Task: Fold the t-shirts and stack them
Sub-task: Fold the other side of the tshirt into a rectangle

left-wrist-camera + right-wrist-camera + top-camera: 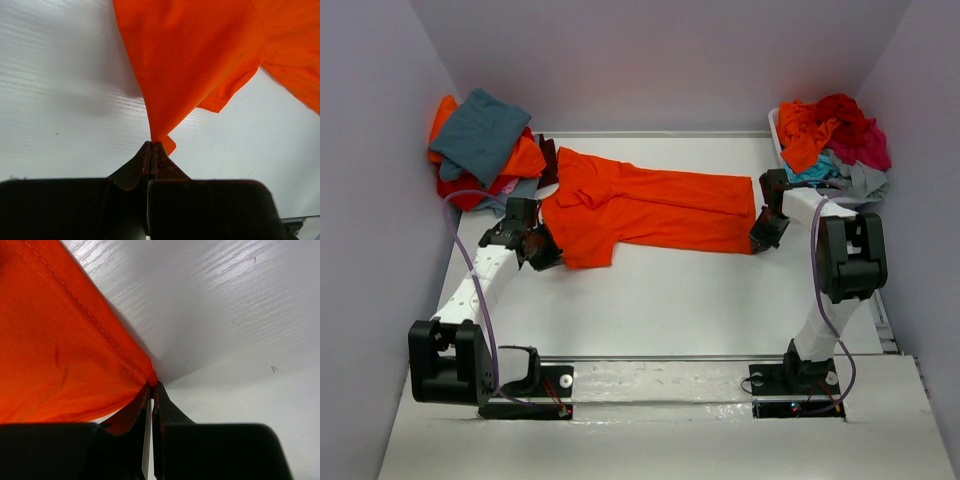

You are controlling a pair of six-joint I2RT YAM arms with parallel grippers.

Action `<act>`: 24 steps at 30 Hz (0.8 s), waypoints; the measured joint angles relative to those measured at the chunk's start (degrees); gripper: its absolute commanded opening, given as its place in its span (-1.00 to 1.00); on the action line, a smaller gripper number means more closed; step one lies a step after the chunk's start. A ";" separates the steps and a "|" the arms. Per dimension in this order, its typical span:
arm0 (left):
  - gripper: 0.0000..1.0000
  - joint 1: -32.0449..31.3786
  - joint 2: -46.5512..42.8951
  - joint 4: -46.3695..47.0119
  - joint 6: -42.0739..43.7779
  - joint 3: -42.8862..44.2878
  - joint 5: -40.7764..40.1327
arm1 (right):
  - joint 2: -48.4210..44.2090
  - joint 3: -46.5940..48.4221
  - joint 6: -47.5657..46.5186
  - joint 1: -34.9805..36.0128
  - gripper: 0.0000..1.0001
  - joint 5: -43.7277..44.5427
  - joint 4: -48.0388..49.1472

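You are looking down on a white table [670, 300] enclosed by pale walls. A bright orange t-shirt [650, 205] lies stretched across the middle of it from left to right. It is mostly flat, with rumpled folds toward its left end.

Your left gripper [552, 258] is low over the table at the shirt's near left corner. In the left wrist view its two dark fingers are pressed together on a small point of the orange cloth. The fabric fans out and away from that pinch and casts a soft shadow on the table beside it.

Your right gripper [760, 238] is at the shirt's right end. In the right wrist view its fingers are likewise clamped on a stitched hem corner of the orange cloth. The cloth spreads away to the left of the pinch, and bare table lies to the right.

In the back left corner a pile of other shirts sits on the table. A teal-grey shirt [480, 135] lies on top, with orange and red cloth showing beneath it. The pile's near edge comes close to the stretched shirt's left end.

In the back right corner stands a white bin [775, 122], just behind your right arm. It is heaped with crumpled shirts: a red shirt [840, 112], a magenta shirt [868, 150], a turquoise shirt [810, 170] and a grey shirt [865, 182].
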 measured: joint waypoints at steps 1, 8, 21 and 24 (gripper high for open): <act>-0.89 0.00 -0.15 0.00 0.00 -0.02 0.00 | -0.11 -0.09 0.00 0.02 -0.86 -0.04 0.00; -0.89 0.00 -0.70 -0.09 0.00 -0.04 0.00 | -0.74 -0.98 0.02 0.02 -0.86 -0.28 0.00; -0.89 0.00 -3.34 -1.29 0.00 -0.26 -0.02 | -1.62 -2.14 0.02 0.83 -0.86 -0.79 0.00; -0.89 0.00 -4.02 -1.70 0.00 -0.74 -0.02 | -2.19 -2.86 0.04 0.94 -0.86 -1.05 -0.04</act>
